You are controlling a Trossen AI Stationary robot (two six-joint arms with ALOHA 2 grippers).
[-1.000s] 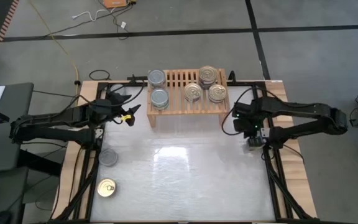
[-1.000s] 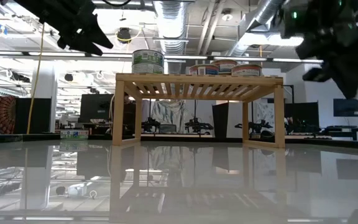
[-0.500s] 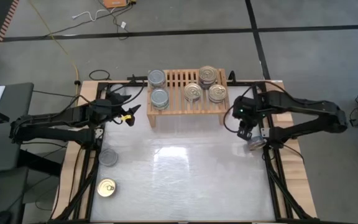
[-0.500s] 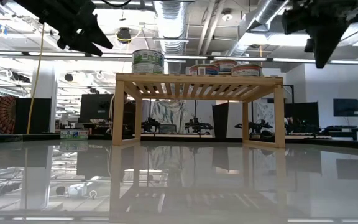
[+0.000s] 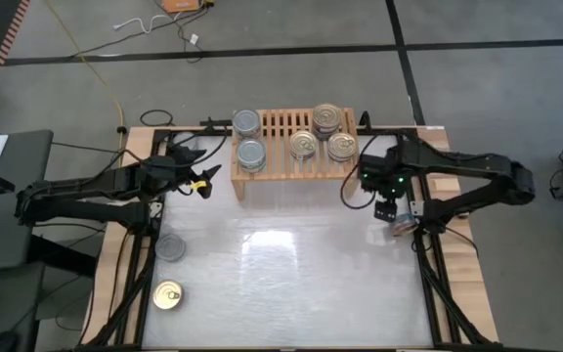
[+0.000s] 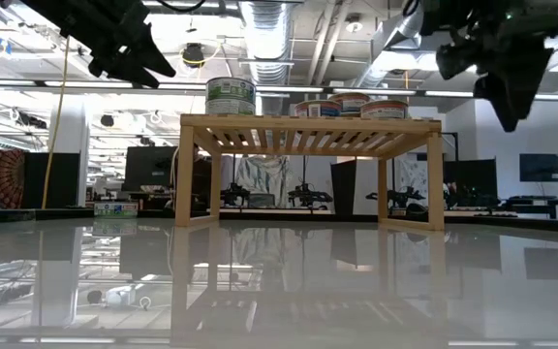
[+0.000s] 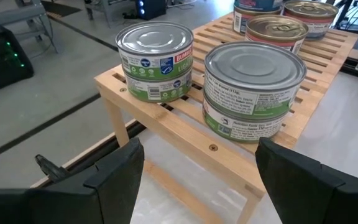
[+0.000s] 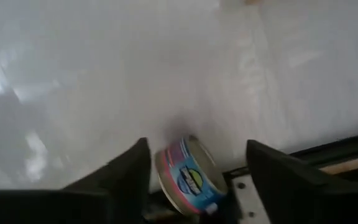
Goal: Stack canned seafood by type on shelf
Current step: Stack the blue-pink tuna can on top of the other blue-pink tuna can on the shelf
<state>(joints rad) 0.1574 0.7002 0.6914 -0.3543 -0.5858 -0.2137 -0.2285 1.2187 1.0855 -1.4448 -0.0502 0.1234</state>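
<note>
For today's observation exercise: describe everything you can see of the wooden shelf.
The shelf is a low light-wood rack with a slatted top on solid side legs. It stands upright at the table's far edge, midway between the arms. Silver-topped cans sit on its left end, gold-topped cans on its right. Nothing shows beneath it.

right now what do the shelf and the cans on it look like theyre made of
The shelf looks like pale unfinished or lightly sealed wood: visible grain, slats, a screw head in its front rail. The silver-topped cans appear to be metal, with smooth, dully reflective, ringed lids, wrapped in glossy printed paper labels. The gold-topped cans look like lacquered metal, though the coating is a guess.
</note>
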